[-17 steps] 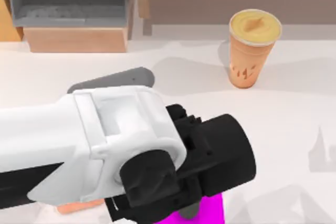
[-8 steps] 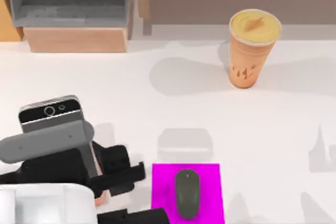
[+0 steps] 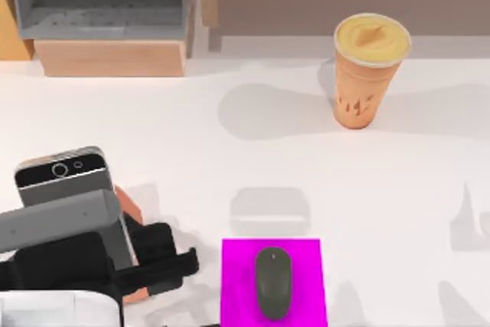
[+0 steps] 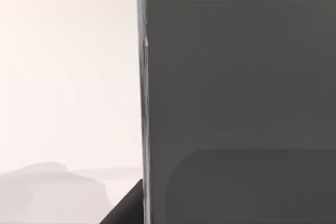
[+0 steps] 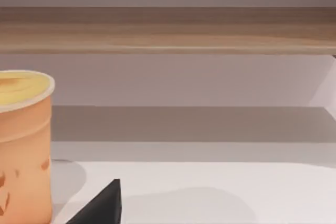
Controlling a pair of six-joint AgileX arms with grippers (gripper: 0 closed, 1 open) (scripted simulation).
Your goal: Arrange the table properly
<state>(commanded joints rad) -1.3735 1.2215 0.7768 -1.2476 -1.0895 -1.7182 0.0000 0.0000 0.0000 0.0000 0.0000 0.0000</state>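
Table (image 3: 191, 174): one phone (image 3: 65, 178), one cup (image 3: 369, 70).

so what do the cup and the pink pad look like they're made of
Cup: probably paper or matte plastic, with a dull orange wall and no shine. Pink pad: likely rubber or fabric, being flat, thin and uniformly matte magenta under the mouse; the look leaves it open.

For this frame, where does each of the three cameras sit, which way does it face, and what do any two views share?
Top view: above the table, looking down on the phone, the mouse on the magenta pad, the cup and the shelf unit; the left arm shows at lower left.
Left wrist view: on the left arm, close against the phone.
Right wrist view: on the right arm, low, facing the cup and shelf; a dark tip of the arm shows.
Shared: phone in top and left wrist; cup in top and right wrist.
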